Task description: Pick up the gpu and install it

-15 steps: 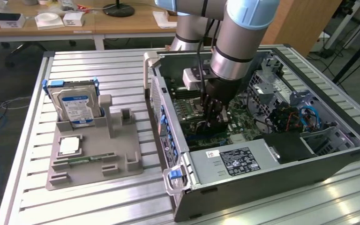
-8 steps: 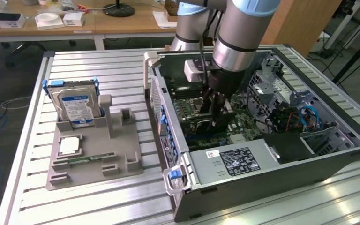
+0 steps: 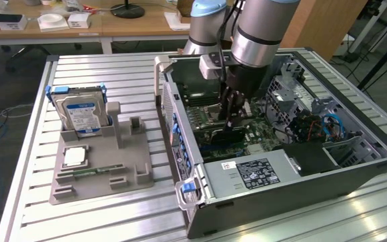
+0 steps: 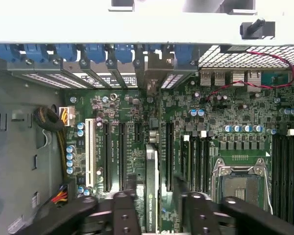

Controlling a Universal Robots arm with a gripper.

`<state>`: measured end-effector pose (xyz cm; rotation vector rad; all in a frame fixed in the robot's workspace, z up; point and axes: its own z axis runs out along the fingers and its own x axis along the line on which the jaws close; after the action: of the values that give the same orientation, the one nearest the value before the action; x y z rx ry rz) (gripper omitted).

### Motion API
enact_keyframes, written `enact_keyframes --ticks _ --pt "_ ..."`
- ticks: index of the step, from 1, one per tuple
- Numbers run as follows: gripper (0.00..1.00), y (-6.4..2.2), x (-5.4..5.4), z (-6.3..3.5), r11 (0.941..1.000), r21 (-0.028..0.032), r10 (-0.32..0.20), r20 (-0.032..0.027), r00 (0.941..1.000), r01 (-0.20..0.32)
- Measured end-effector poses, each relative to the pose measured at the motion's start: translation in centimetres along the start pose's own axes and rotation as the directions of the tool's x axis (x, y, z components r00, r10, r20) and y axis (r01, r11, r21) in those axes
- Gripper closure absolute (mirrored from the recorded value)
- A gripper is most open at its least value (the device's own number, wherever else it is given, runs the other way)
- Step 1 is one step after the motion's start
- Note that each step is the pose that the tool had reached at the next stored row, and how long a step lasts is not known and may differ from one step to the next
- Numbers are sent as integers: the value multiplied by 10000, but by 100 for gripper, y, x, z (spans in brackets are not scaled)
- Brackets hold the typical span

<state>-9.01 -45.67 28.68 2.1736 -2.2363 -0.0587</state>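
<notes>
The gpu (image 4: 152, 188) stands on edge in a motherboard slot inside the open computer case (image 3: 180, 151), its silver bracket end toward the row of blue slot clips (image 4: 95, 51). In the exterior view it shows as a dark card (image 3: 229, 136) low in the case under the arm. My gripper (image 4: 159, 215) hangs straight above it, reaching down into the case (image 3: 231, 123). Its black fingers (image 4: 125, 210) stand on either side of the card's top edge with a gap on each side. The gripper is open and holds nothing.
A grey parts holder (image 3: 99, 166) lies at the exterior view's left, with a silver hard drive (image 3: 82, 113) upright in it and a green memory stick (image 3: 89, 171). Inside the case are the power supply (image 3: 254, 171), the CPU socket (image 4: 240, 183) and cable bundles (image 3: 321, 126).
</notes>
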Motion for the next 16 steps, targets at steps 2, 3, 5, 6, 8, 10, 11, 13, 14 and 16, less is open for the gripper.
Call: enact_keyframes --ticks 2,3,5,6,8,10,11,13,14,16 --pt "62 0 0 0 10000 0 0 -1 10000 0" --pt "68 0 0 0 10000 0 0 -1 10000 0" --pt "74 0 0 0 10000 0 0 0 10000 0" --pt "80 0 0 0 10000 0 0 0 10000 0" --pt "86 0 0 0 10000 0 0 -1 10000 0" --pt "89 0 0 0 10000 0 0 -1 10000 0" --pt "89 0 0 0 10000 0 0 -1 10000 0" --pt "89 0 0 0 10000 0 0 -1 10000 0" --pt "89 0 0 0 10000 0 0 0 10000 0" --pt "89 0 0 0 10000 0 0 -1 10000 0"
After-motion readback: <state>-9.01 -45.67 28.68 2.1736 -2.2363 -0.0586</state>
